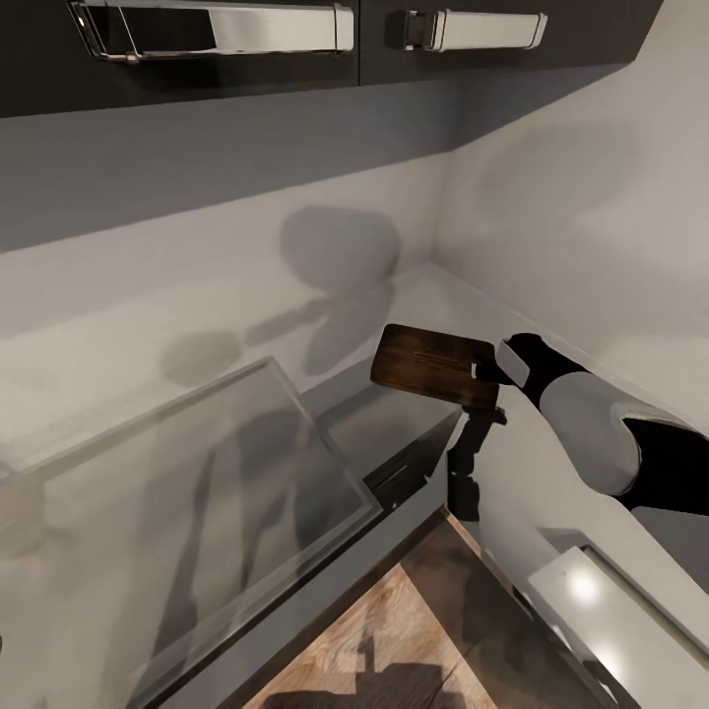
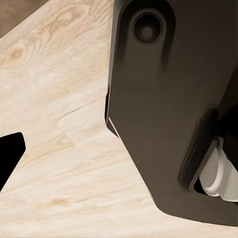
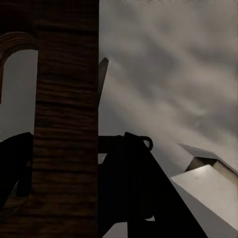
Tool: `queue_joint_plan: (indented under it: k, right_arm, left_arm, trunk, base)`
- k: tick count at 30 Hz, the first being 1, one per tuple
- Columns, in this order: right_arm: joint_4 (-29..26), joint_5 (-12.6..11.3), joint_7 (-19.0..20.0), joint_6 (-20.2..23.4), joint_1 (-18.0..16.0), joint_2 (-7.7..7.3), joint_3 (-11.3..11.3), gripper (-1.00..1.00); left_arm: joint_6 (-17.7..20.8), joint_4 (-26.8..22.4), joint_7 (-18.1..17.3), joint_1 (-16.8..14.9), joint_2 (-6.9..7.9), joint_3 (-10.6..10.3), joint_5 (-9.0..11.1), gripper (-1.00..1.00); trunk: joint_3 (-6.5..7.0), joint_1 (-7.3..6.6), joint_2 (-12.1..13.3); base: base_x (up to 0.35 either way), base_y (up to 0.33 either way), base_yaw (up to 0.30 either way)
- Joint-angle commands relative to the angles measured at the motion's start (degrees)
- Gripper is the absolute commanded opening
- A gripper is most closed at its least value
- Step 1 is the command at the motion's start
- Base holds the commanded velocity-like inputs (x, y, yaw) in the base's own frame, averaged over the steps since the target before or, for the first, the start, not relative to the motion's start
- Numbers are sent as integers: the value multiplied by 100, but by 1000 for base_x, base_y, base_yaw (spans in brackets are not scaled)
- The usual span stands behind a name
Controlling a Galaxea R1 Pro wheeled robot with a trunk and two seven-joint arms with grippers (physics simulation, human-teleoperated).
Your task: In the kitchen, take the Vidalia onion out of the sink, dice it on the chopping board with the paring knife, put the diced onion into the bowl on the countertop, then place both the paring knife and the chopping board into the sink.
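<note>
My right gripper point(image 1: 489, 380) is shut on the short edge of the brown wooden chopping board point(image 1: 431, 367). It holds the board level in the air over the corner of the pale countertop point(image 1: 433, 295). In the right wrist view the board point(image 3: 64, 124) stands close up between the dark fingers point(image 3: 124, 188), with its handle slot at one edge. A reflective steel rectangle with a raised rim, apparently the sink point(image 1: 197, 473), lies to the board's left and lower. The Vidalia onion, the paring knife and the bowl are out of view.
Dark upper cabinets with chrome handles point(image 1: 212, 28) hang above the grey wall. Pale wood floor point(image 1: 394, 630) shows past the counter's front edge. In the left wrist view a dark part of the robot's body point(image 2: 163, 109) hangs over wood floor point(image 2: 59, 99).
</note>
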Motion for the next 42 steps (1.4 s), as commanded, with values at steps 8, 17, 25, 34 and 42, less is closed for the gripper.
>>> queue_joint_plan:
  k: [8, 17, 25, 34, 42]
  right_arm:
    - [113, 100, -45, 10, 1, 42, 24, -100]
    - [37, 109, -82, 22, 1, 130, 24, -100]
    - [22, 109, -84, 29, 1, 123, 24, -100]
    - [19, 109, -78, 18, 1, 124, 24, -100]
    - [18, 109, -78, 17, 1, 131, 23, -100]
  left_arm:
    - [-2, 13, 4, -7, -2, -47, 44, 100]
    - [-4, 11, 4, -7, -2, -47, 44, 100]
    - [-5, 10, 4, -7, -2, -47, 44, 100]
    - [-7, 10, 4, -7, -2, -47, 44, 100]
    - [-6, 10, 4, -7, 6, -47, 44, 100]
  trunk:
    - [-10, 6, -5]
    - [-10, 6, -5]
    - [-10, 6, -5]
    - [-7, 6, -5]
    - [52, 6, -5]
  base:
    - [0, 0, 0]
    - [0, 0, 0]
    - [0, 0, 0]
    - [0, 0, 0]
    - [0, 0, 0]
